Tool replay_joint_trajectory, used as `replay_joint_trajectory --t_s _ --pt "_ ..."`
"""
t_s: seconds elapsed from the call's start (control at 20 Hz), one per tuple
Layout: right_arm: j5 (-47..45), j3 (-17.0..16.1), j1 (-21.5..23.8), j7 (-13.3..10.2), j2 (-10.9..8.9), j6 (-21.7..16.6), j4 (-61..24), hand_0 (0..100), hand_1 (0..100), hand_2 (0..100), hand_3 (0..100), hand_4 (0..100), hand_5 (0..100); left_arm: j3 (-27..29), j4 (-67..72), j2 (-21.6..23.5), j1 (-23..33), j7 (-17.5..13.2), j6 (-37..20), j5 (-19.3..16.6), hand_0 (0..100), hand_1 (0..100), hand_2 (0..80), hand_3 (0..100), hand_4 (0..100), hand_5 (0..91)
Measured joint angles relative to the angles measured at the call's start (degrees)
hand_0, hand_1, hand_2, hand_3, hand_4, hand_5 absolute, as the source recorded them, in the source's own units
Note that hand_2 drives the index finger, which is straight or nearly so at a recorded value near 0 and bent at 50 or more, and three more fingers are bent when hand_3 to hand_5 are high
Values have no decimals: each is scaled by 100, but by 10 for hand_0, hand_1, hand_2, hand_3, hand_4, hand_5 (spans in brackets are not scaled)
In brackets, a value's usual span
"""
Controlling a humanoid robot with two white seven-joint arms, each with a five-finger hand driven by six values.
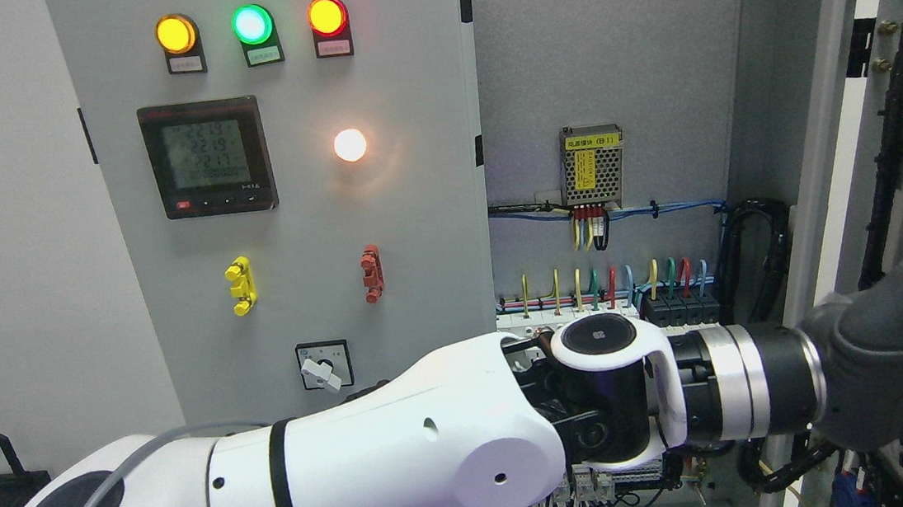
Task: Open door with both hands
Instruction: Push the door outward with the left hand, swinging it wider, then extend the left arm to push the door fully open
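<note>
Right door (837, 125) stood swung open, cabinet wiring (611, 279) exposed. Left robot hand (901, 363) reached across to it; finger state indeterminable. Left door (291, 219) remained closed.

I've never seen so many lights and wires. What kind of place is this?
Probably a workshop or test room holding an electrical control cabinet. Clues: coloured indicator lights, a digital meter, and rows of wired terminals inside. The left robot hand reaches across toward its open door.
</note>
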Motion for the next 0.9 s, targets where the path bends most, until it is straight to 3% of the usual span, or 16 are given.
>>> replay_joint_trajectory --t_s 0.35,0.9 --pt "0 0 0 0 0 0 0 382 0 0 0 0 0 64 6 -186 23 587 -76 -7 0 0 0 0 0 0" --pt "0 0 0 0 0 0 0 383 0 0 0 0 0 102 -43 -344 31 1129 -86 -9 0 0 0 0 0 0"
